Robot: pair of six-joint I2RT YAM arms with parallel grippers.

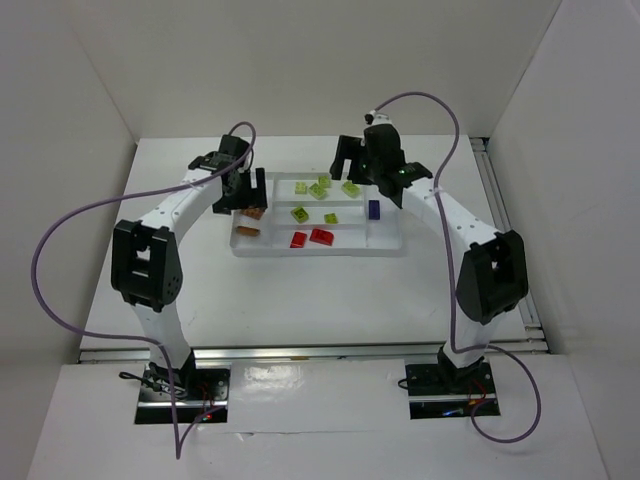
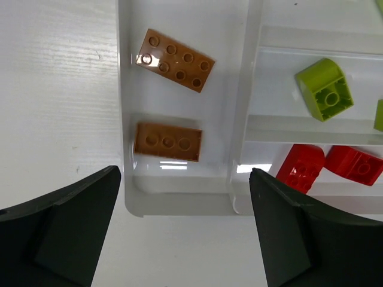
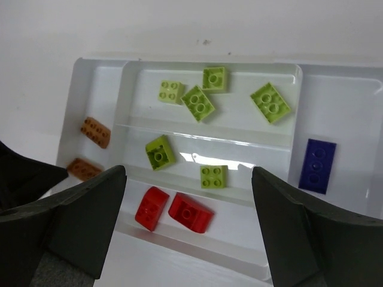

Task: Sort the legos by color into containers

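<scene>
- Hangs left claw (image 2: 184, 179) apart over two orange-brown legos (image 2: 167, 141) in the tray's (image 2: 179, 204) left end slot.
- Holds right claw (image 3: 188, 173) apart above green legos (image 3: 270, 102), red legos (image 3: 190, 213), dark blue lego (image 3: 317, 165), grouped by colour.
- Seems sorted, hence nothing gripped.

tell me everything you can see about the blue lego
The blue lego is a dark, flat, glossy plastic rectangle with its hollow underside on top, showing a row of three round tubes. It lies flat, studs down, alone in the narrow slot at the right end of the white tray, lengthwise along it. Only the tray touches it.
</scene>
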